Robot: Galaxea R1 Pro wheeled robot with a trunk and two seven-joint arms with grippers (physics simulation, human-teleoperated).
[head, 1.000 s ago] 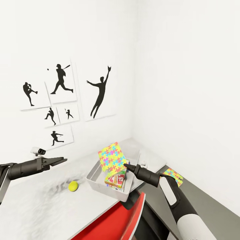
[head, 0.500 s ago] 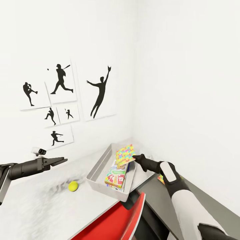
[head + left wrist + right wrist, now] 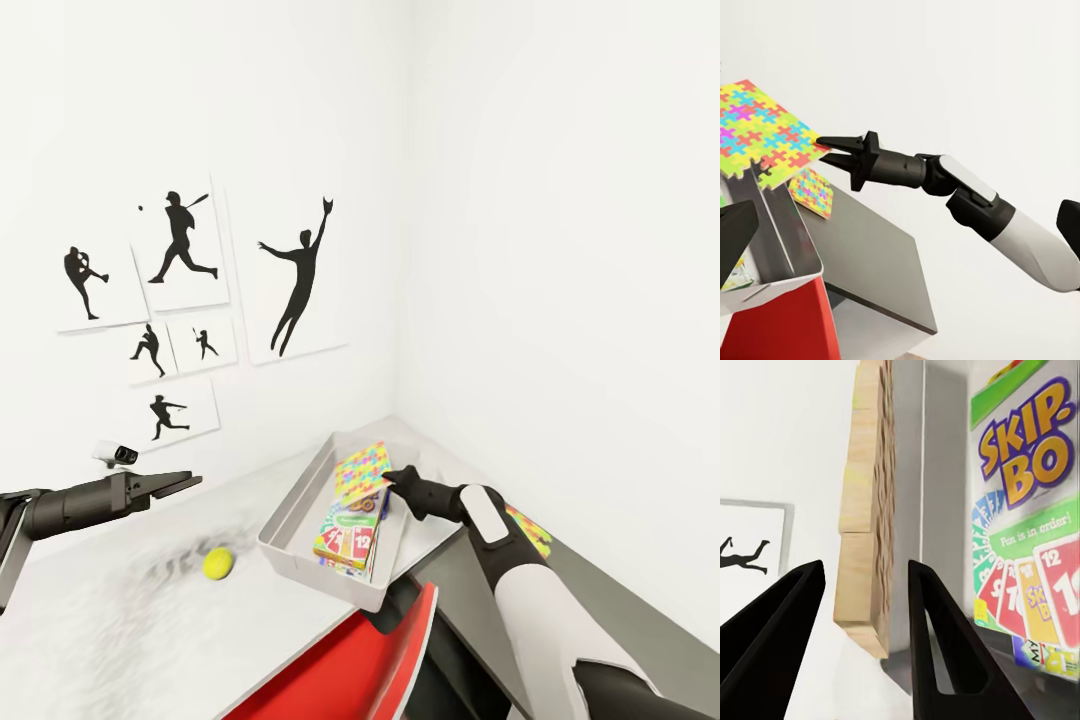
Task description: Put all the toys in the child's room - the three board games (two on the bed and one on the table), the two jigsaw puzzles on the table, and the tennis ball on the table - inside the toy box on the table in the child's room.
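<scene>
We log the left tool [image 3: 185,483] over the worktop [image 3: 120,630], fingers wide apart. Ball [image 3: 218,563] lies on the worktop beside the box [image 3: 290,500]. Skip-Bo [image 3: 346,540] sits inside. A puzzle [image 3: 362,470] tilts above it, edge between the spread fingers of the right tool [image 3: 390,477], pads clear. Second puzzle [image 3: 528,530] lies on the dark wing.

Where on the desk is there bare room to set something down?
The light-grey table is bare around the tennis ball, left of the toy box. The dark wing is bare before the second jigsaw puzzle. The toy box is crowded with the Skip-Bo and a puzzle.
</scene>
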